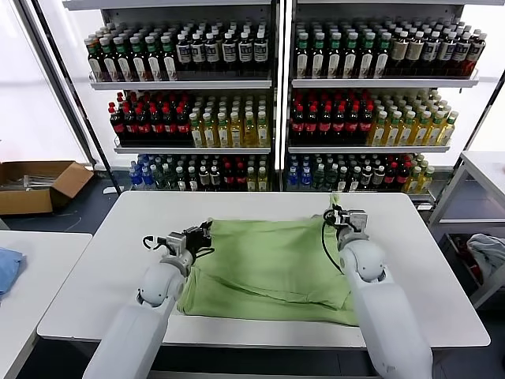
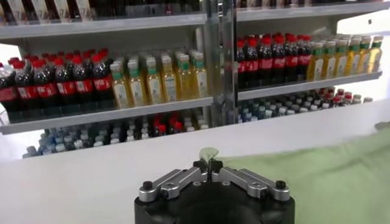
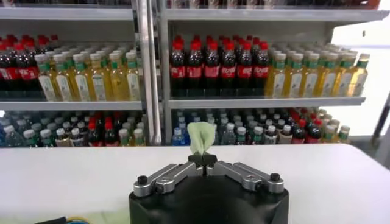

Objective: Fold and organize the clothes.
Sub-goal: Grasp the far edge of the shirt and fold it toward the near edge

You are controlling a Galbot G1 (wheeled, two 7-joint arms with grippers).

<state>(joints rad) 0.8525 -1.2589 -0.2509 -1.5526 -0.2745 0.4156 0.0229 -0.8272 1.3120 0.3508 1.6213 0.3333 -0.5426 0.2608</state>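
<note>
The light green polo shirt lies folded over on the white table, its collar, buttons and patch hidden. My left gripper is shut on the shirt's far left corner; a nub of green fabric sticks out between its closed fingertips in the left wrist view. My right gripper is shut on the far right corner, with a tuft of green fabric pinched in it in the right wrist view. Both hold the far edge well above the table.
Shelves of bottles stand behind the table. A cardboard box sits on the floor at far left. A second table with a blue cloth is at left. A grey-white garment lies at right.
</note>
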